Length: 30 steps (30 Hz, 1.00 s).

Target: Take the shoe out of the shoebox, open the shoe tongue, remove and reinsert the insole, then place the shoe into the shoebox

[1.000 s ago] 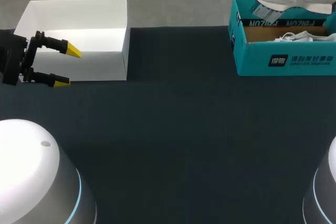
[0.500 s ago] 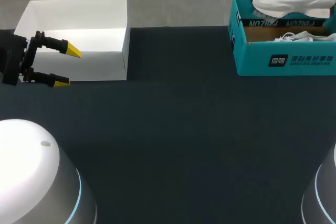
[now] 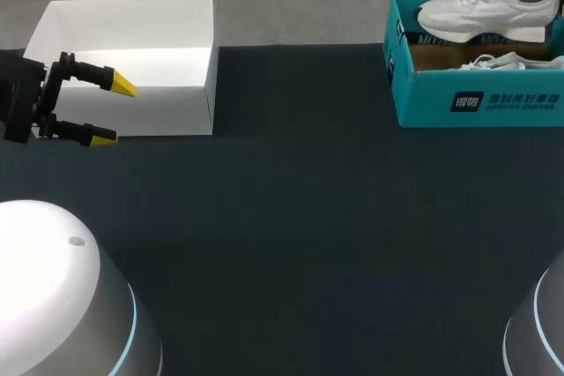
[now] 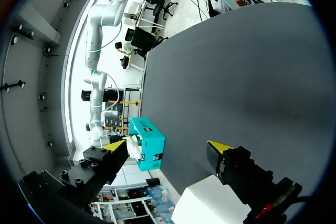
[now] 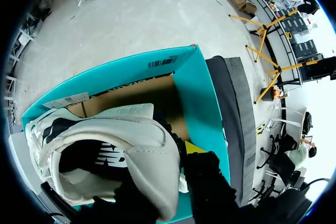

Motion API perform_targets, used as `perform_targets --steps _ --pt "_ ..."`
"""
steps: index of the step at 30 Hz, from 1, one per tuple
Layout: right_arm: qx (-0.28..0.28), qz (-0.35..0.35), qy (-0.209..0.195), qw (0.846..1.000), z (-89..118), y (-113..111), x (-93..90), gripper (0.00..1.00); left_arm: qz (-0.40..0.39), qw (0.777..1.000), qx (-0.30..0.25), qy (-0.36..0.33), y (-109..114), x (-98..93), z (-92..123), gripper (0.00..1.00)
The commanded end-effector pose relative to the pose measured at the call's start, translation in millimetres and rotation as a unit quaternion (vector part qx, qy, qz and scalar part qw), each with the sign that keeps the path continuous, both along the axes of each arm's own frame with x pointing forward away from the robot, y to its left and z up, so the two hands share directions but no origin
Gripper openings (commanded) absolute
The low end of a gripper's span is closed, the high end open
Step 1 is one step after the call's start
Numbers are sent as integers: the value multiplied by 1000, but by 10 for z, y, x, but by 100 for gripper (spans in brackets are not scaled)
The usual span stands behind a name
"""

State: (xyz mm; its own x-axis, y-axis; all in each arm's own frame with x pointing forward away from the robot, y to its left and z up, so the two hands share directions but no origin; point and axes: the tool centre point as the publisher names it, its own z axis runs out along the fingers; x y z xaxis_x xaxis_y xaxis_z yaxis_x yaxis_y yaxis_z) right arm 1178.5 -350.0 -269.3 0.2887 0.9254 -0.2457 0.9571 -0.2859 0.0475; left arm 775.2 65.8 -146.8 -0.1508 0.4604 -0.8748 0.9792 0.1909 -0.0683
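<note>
One shoe (image 3: 480, 8) hangs just above the teal shoebox (image 3: 476, 99), its heel apparently pinched in the right tool (image 5: 169, 165). The left tool (image 3: 115, 113) stands wide and empty over the tabletop (image 3: 308, 217). Risk: the thin heel grip slips, or the toe snags the box wall.

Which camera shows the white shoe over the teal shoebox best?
Right wrist view: the white shoe fills it, heel opening close up. The head view shows its whole side, small, at the far edge. The left wrist view barely shows it.
</note>
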Motion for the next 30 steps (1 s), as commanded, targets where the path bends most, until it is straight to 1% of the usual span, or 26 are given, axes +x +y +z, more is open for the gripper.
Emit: perform_targets --steps 1,6,13,19,30 --pt "-10 0 -14 1000 -157 19 -1 0 0 1000 2 1 0 1 7 100" --pt "-16 1 -23 1000 -319 9 42 0 0 1000 2 1 0 1 7 100" --pt "-42 6 -29 999 -652 -45 49 0 0 1000 2 1 0 1 7 100" --pt "-41 -6 -12 999 -874 -107 76 0 0 1000 2 1 0 1 7 100" --pt "-40 -19 10 999 -1137 -130 52 0 0 1000 2 1 0 1 7 100"
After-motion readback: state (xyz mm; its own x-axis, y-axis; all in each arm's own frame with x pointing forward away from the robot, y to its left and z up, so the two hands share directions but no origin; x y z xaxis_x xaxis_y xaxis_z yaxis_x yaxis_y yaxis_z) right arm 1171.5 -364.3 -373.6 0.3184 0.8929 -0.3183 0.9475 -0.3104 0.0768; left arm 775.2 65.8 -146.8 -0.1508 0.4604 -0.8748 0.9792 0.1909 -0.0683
